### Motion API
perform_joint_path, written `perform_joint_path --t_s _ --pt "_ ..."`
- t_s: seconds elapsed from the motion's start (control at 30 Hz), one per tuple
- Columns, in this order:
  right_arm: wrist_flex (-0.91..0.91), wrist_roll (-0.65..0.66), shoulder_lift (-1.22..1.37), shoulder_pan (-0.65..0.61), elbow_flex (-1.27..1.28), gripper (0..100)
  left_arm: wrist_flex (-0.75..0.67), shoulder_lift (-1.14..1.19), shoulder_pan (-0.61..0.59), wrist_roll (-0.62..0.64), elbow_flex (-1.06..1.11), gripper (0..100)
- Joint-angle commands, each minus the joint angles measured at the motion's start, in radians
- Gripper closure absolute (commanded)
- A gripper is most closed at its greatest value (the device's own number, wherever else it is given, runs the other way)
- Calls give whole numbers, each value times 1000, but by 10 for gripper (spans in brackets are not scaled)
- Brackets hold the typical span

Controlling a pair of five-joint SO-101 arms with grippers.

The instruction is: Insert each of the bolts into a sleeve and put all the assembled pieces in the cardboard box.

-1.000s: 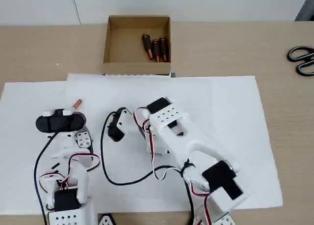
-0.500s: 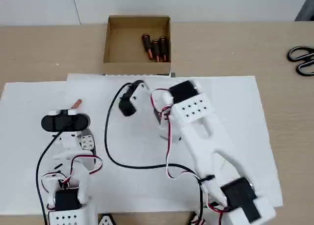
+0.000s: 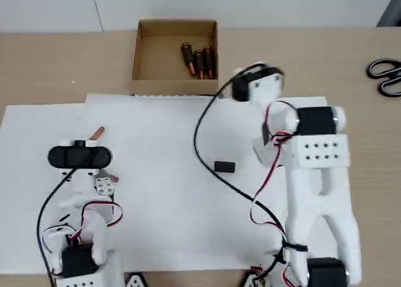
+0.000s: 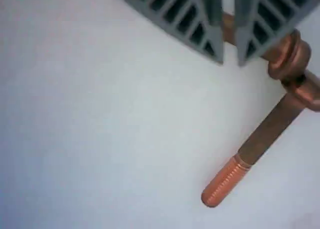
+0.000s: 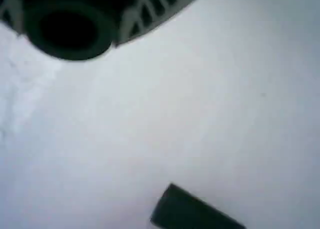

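In the left wrist view my left gripper point(image 4: 228, 41) is shut on nothing, above a copper bolt point(image 4: 284, 55), whose shank shows in the narrow slit between the grey fingers. A second bolt point(image 4: 252, 151) lies on the white paper beside it; its tip point(image 3: 97, 133) peeks out past the left arm. My right gripper point(image 5: 70, 19) is shut on a black sleeve point(image 5: 102, 39), held above the paper with its bore facing the camera. Another black sleeve point(image 3: 224, 167) point(image 5: 192, 211) lies loose mid-paper. The cardboard box point(image 3: 150, 55) at the back holds three assembled pieces point(image 3: 199, 61).
The right arm point(image 3: 313, 152) stands over the paper's right part, its black cable point(image 3: 203, 152) looping across the middle. Scissors point(image 3: 385, 77) lie at the table's far right. The white paper sheet point(image 3: 156, 224) covers the near table.
The right arm has swung from the middle of the paper to the right and farther back, uncovering the loose sleeve. The left arm has hardly shifted.
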Motion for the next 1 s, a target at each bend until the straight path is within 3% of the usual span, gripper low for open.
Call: perform_joint_path --t_s 0.0,0.23,0.67,0.87,0.97 --pt "7 -58 -93 81 -23 989 138 -3 -6 43 -119 994" --pt "2 -77 -203 134 157 989 166 123 -129 48 -217 994" --pt "1 -112 -372 166 385 989 204 893 -147 244 -842 994" --pt "-1 -138 -469 166 394 989 311 1191 -147 465 -958 994" --pt "-5 -138 -483 171 397 989 327 1326 -146 694 -993 994"
